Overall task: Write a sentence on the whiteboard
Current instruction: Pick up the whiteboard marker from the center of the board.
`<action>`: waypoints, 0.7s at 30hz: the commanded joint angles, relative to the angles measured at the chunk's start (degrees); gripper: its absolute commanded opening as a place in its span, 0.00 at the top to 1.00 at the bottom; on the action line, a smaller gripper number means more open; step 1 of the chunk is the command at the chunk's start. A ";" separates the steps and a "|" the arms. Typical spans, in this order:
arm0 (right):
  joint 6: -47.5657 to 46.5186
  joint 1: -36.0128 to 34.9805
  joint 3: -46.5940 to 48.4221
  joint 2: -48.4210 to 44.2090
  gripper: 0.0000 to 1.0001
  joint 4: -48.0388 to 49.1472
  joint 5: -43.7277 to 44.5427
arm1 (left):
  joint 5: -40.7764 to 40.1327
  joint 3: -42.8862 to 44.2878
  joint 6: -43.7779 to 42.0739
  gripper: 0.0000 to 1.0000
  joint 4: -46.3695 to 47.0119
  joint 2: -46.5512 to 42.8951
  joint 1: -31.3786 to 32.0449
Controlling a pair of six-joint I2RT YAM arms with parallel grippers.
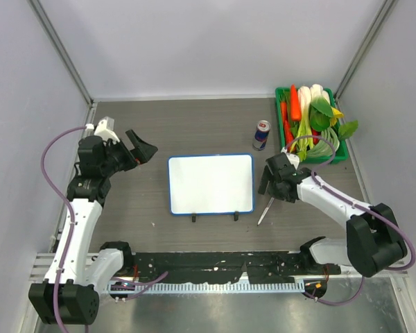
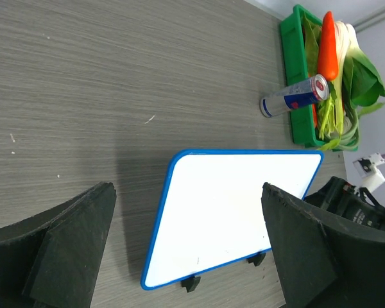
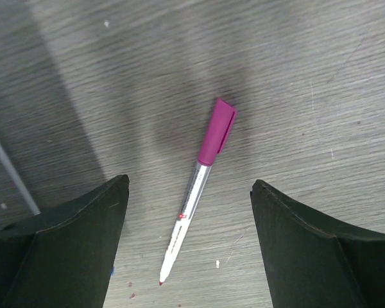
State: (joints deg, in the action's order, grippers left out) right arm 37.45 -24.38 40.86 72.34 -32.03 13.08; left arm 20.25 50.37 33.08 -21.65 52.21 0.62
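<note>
Left gripper point(image 2: 187, 191) before blank, blue-rimmed whiteboard point(image 2: 234, 208)

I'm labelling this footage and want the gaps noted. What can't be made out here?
Right wrist view: print on the marker barrel, too small to read.
Left wrist view: one clip-side corner of the whiteboard, behind a finger of the left gripper.
Top view: the marker's magenta end, under the right gripper.

Bare table point(image 1: 159, 125) lies open behind and left of the whiteboard point(image 1: 210, 184), while on its right a pen point(image 1: 265, 210) lies just beside the edge and a can point(image 1: 261, 134) and vegetable crate point(image 1: 279, 97) crowd the far corner.
</note>
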 commanded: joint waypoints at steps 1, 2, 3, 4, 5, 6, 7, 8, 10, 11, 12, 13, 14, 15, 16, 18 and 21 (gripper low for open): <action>2.54 -0.40 -1.04 2.63 0.22 1.44 2.83 | 3.74 2.45 -2.93 0.00 -0.50 -1.49 -0.36; 2.63 -0.40 -1.57 3.07 0.30 2.23 2.65 | 3.74 2.54 -3.11 0.00 -0.59 -1.49 -0.36; 2.63 -0.40 -1.84 3.94 0.37 2.67 2.13 | 3.74 2.80 -3.28 0.00 -0.85 -1.41 -0.36; 2.63 -0.40 -2.53 4.39 0.49 3.28 2.04 | 3.74 2.89 -3.63 0.00 -1.11 -1.23 -0.36; 3.06 -0.40 -2.80 5.18 0.49 3.47 1.69 | 3.74 3.24 -3.81 0.00 -1.29 -1.23 -0.36; 3.07 -0.40 -3.50 5.53 0.49 4.34 1.42 | 3.74 3.42 -3.90 0.00 -1.55 -1.23 -0.36; 3.15 -0.40 -3.94 6.32 0.49 4.69 0.81 | 3.74 3.51 -3.99 0.01 -1.73 -1.32 -0.36; 3.33 -0.32 -4.64 6.76 0.49 5.39 0.63 | 3.74 3.59 -4.16 0.00 -1.73 -1.49 -0.36; 3.33 -0.23 -5.44 8.08 0.50 6.36 -0.16 | 3.66 3.77 -4.25 0.00 -1.90 -1.75 -0.36; 3.33 -0.23 -5.70 8.69 0.57 6.72 -0.94 | 3.74 3.95 -4.34 0.00 -2.08 -1.84 -0.36; 3.42 -0.14 -6.31 9.22 0.66 7.68 -1.47 | 3.74 4.12 -4.51 0.00 -2.26 -1.93 -0.36; 3.50 -0.05 -6.58 9.31 0.95 8.12 -1.74 | 3.83 4.30 -4.52 0.00 -2.43 -2.02 -0.36; 3.51 0.03 -7.02 9.31 0.99 8.82 -2.53 | 4.01 4.56 -4.52 0.00 -2.69 -2.11 -0.36; 3.51 0.21 -7.02 9.23 0.99 8.92 -2.71 | 4.44 4.82 -4.60 0.00 -2.96 -2.19 -0.36; 3.42 0.21 -6.94 8.53 0.99 8.83 -2.62 | 5.23 5.00 -4.78 0.00 -2.79 -2.46 -0.36; 3.42 0.21 -5.98 6.52 0.99 7.78 -1.84 | 6.64 5.44 -5.04 0.00 -2.96 -3.07 -0.36; 2.45 0.30 -1.95 1.68 0.99 3.57 1.50 | 8.92 6.14 -5.74 0.00 -3.22 -4.13 -0.36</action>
State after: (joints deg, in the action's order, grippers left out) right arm 39.64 -24.16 36.97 77.67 -23.57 13.17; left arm 24.69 53.41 29.21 -24.80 50.17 0.62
